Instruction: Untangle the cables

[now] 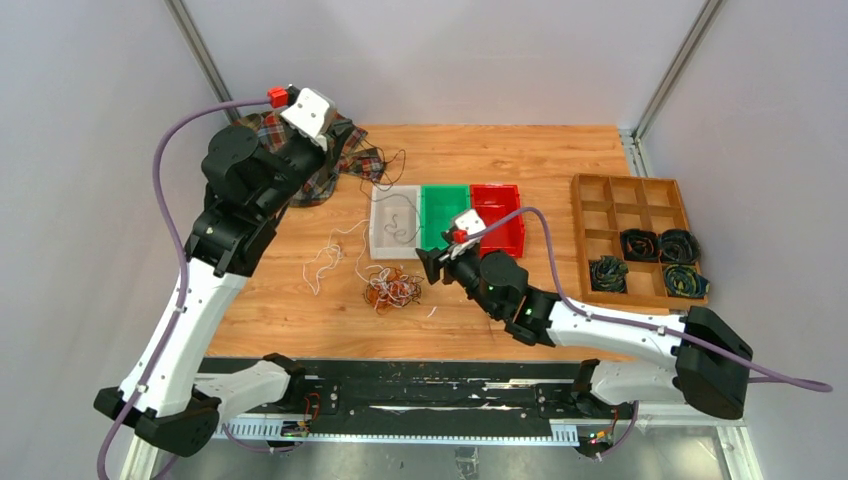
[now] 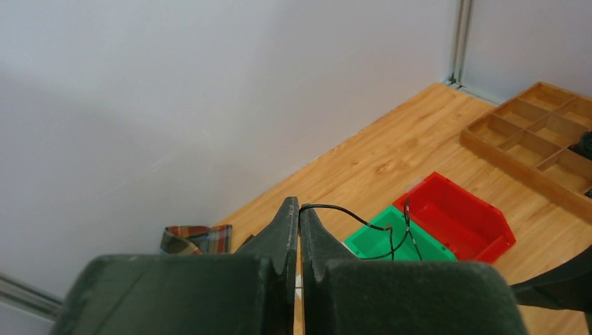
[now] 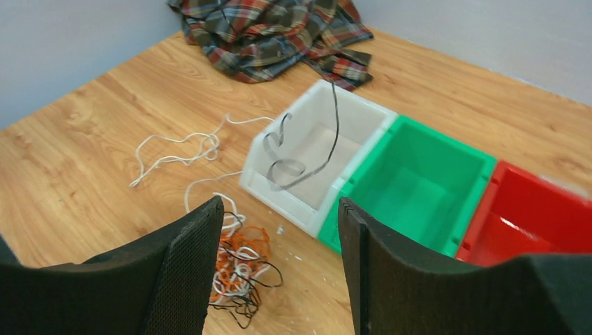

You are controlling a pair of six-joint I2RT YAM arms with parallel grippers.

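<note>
A tangle of orange, white and black cables (image 1: 390, 290) lies on the wooden table in front of the white bin; it also shows in the right wrist view (image 3: 241, 262). A loose white cable (image 1: 325, 260) lies to its left (image 3: 181, 146). My left gripper (image 1: 338, 140) is raised at the back left and shut on a black cable (image 2: 363, 220), gripped at the fingertips (image 2: 299, 206). That black cable hangs down into the white bin (image 3: 307, 150). My right gripper (image 1: 430, 265) is open and empty, just right of the tangle (image 3: 279, 206).
White bin (image 1: 380, 240), green bin (image 1: 445, 195) and red bin (image 1: 505, 240) stand side by side mid-table. A plaid cloth (image 1: 335, 165) lies at the back left. A wooden organiser (image 1: 625, 200) at the right holds dark coiled cords (image 1: 640, 245).
</note>
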